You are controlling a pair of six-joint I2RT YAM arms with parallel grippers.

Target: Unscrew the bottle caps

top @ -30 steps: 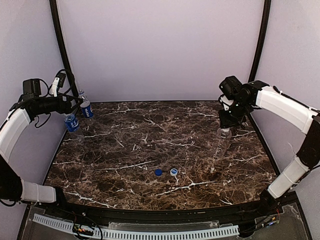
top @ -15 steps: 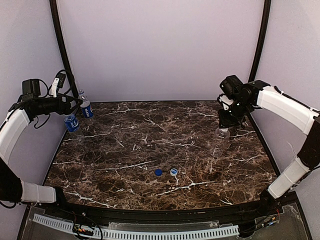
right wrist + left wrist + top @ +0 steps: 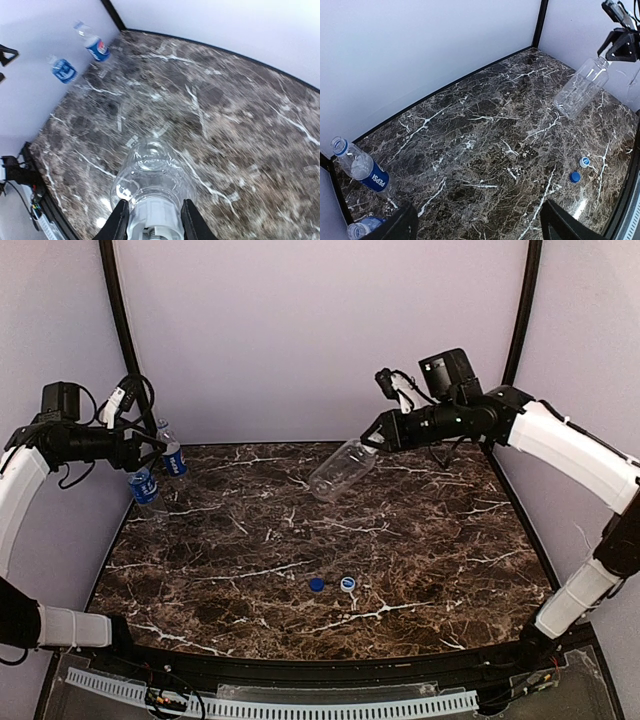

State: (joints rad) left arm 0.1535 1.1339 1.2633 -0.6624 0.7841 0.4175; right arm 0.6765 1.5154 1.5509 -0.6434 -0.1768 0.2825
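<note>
Right fingers (image 3: 374, 434) clamped the plain bottle (image 3: 340, 470) at its neck, tilted, clear above open table (image 3: 250, 540). Left fingers (image 3: 150, 447) stood apart, the labelled bottles (image 3: 172, 457) just beside them at the table's edge.

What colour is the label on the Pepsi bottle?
Blue label with white letters, clearest in the left wrist view.

White capitals spell "PEPSI" on the blue label band of a clear bottle (image 3: 362, 169) near the marble table's (image 3: 485, 130) left edge — a second bottle's (image 3: 357, 230) label, half out of frame, is unreadable.
</note>
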